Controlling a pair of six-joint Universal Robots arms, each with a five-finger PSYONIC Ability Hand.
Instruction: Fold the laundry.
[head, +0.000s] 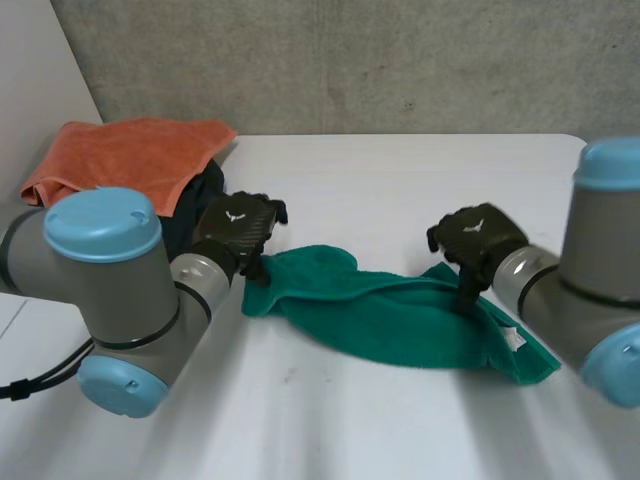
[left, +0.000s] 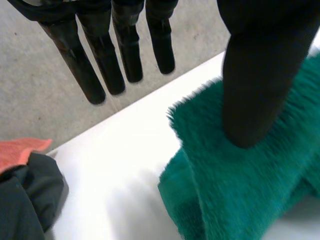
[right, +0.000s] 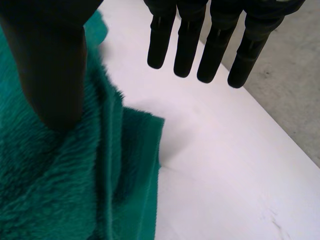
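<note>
A green towel (head: 400, 315) lies bunched and partly folded along the middle of the white table (head: 400, 170). My left hand (head: 238, 228) is at the towel's left end. In the left wrist view its fingers (left: 107, 60) are straight and spread away from the thumb, whose tip rests on the green towel (left: 240, 190). My right hand (head: 475, 238) hovers over the towel's right part near its back edge. Its fingers (right: 200, 45) are straight above bare table, while the thumb touches the green towel (right: 55, 180). Neither hand grips the cloth.
An orange towel (head: 125, 160) lies on a dark garment (head: 195, 205) at the back left corner, close behind my left hand. The same dark garment (left: 25, 200) and orange towel (left: 20, 150) lie beyond the left fingertips. A concrete wall stands behind the table.
</note>
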